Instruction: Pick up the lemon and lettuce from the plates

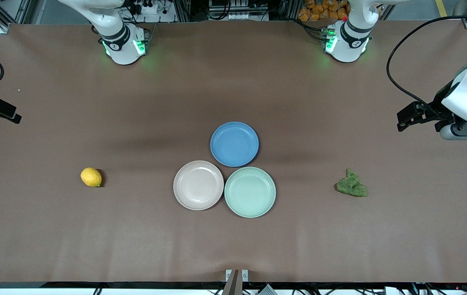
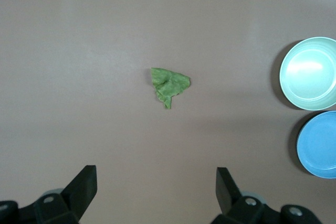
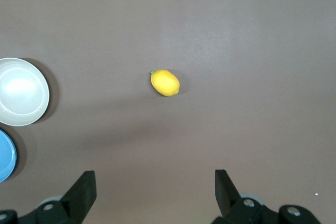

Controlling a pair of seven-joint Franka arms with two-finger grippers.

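The yellow lemon (image 1: 91, 177) (image 3: 165, 83) lies on the brown table toward the right arm's end, apart from the plates. The green wrinkly lettuce (image 1: 352, 184) (image 2: 169, 85) lies on the table toward the left arm's end. Side by side mid-table sit the beige-pink plate (image 1: 198, 185) (image 3: 21, 92) and the mint green plate (image 1: 250, 191) (image 2: 308, 73), with nothing on either. My left gripper (image 1: 401, 122) (image 2: 156, 187) hangs open, high over the table near the lettuce. My right gripper (image 1: 14, 116) (image 3: 155, 190) hangs open, high over the table near the lemon.
A round blue plate (image 1: 234, 144) (image 2: 317, 144) (image 3: 5, 156) touches the two other plates and lies farther from the front camera than they do. Both arm bases (image 1: 123, 41) (image 1: 346, 39) stand along the table's edge farthest from the front camera.
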